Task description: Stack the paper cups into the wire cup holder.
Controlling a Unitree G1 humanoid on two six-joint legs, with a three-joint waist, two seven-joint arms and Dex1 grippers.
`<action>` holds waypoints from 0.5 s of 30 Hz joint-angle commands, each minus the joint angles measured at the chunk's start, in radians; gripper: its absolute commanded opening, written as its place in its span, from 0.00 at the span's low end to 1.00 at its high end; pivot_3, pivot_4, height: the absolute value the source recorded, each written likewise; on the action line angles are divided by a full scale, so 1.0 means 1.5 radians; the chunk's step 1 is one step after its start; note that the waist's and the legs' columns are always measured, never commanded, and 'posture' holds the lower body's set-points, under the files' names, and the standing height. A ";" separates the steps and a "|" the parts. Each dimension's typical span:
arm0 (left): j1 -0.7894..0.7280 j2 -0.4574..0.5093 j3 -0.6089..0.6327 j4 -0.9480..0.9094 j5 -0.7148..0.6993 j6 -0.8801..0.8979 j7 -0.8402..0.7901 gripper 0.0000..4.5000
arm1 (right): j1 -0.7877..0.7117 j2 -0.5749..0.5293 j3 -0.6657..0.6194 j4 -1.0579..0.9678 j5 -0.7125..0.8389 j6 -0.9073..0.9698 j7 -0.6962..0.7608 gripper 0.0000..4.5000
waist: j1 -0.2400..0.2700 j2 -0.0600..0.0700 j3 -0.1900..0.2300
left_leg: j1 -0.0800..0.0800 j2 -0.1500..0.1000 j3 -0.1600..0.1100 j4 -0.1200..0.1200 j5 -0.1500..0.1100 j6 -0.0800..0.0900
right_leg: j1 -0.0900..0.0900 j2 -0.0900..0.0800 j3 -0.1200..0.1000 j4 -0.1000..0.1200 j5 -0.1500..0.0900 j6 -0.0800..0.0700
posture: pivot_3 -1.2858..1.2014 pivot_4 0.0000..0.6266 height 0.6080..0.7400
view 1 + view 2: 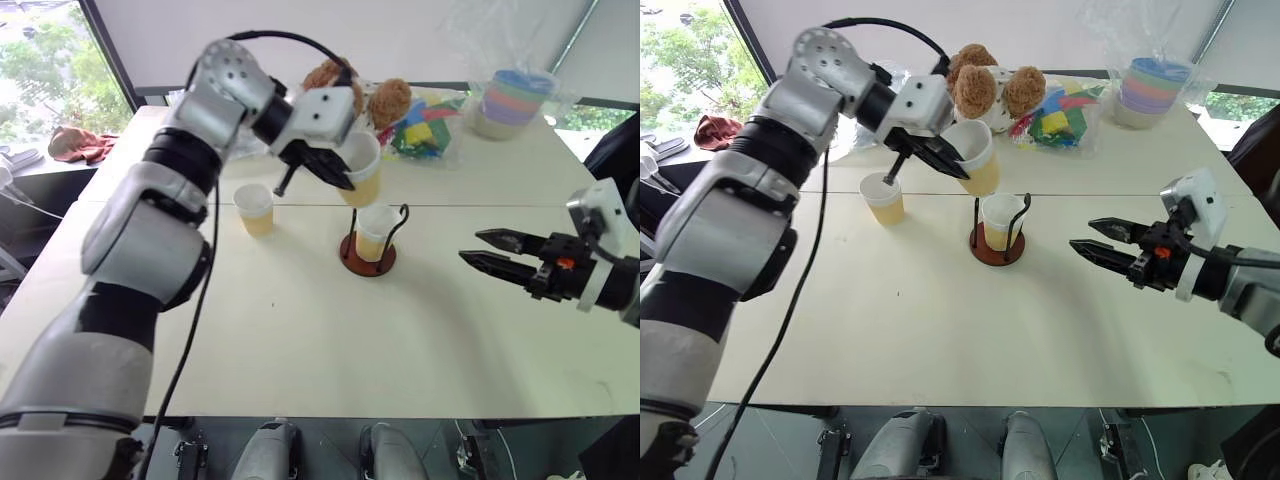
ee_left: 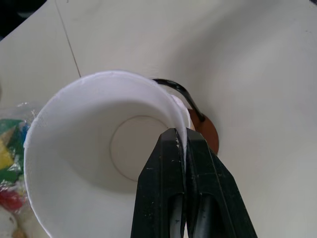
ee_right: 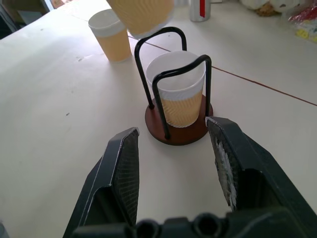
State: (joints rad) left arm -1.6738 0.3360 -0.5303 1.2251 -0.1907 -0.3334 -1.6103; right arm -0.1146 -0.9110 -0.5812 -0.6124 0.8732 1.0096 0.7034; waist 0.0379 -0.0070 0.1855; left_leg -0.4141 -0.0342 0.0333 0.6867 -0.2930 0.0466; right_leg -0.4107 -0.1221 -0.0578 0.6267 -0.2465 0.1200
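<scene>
The wire cup holder (image 1: 368, 262) stands mid-table with one paper cup (image 1: 375, 234) upright inside its black loops. My left gripper (image 1: 335, 172) is shut on the rim of a second paper cup (image 1: 362, 170), held tilted in the air just above and behind the holder. In the left wrist view the fingers (image 2: 183, 188) pinch the cup's white wall (image 2: 99, 148) from inside and outside. A third paper cup (image 1: 254, 209) stands on the table left of the holder. My right gripper (image 1: 492, 250) hovers open to the right of the holder, empty, pointing at it.
At the table's back edge sit two brown plush toys (image 1: 388, 102), a bag of colourful blocks (image 1: 428, 125) and a stack of pastel bowls in clear plastic (image 1: 512, 100). A reddish cloth (image 1: 78, 143) lies on a side surface at the far left.
</scene>
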 commanded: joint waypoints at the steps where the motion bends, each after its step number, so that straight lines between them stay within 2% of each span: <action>1: -0.035 -0.025 0.054 0.037 0.038 -0.027 0.005 0.00 | 0.030 0.021 -0.059 -0.055 0.031 0.002 -0.045 0.52 | 0.000 0.000 0.000 | 0.000 0.000 0.000 0.000 0.000 0.000 | 0.000 0.000 0.000 0.000 0.000 0.000 | 0.52 0.24 1.00; 8: -0.035 -0.058 0.100 0.059 0.108 -0.040 0.000 0.00 | 0.091 0.052 -0.101 -0.107 0.078 -0.002 -0.112 0.52 | 0.000 0.000 0.000 | 0.000 0.000 0.000 0.000 0.000 0.000 | 0.000 0.000 0.000 -0.002 0.000 0.000 | 0.52 0.24 1.00; 15: -0.025 -0.086 0.126 0.063 0.164 -0.050 0.010 0.00 | 0.108 0.056 -0.100 -0.115 0.101 -0.021 -0.155 0.52 | 0.001 0.000 0.000 | 0.000 0.000 0.000 0.000 0.000 0.000 | 0.000 0.000 0.000 -0.001 0.000 0.000 | 0.52 0.24 1.00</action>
State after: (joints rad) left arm -1.6915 0.2109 -0.3692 1.3247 0.0369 -0.3885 -1.6038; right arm 0.0450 -0.8296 -0.7037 -0.7605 1.0059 1.0039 0.4841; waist 0.0387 -0.0069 0.1854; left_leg -0.4146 -0.0345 0.0332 0.6869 -0.2931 0.0470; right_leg -0.4109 -0.1224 -0.0578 0.6244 -0.2464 0.1199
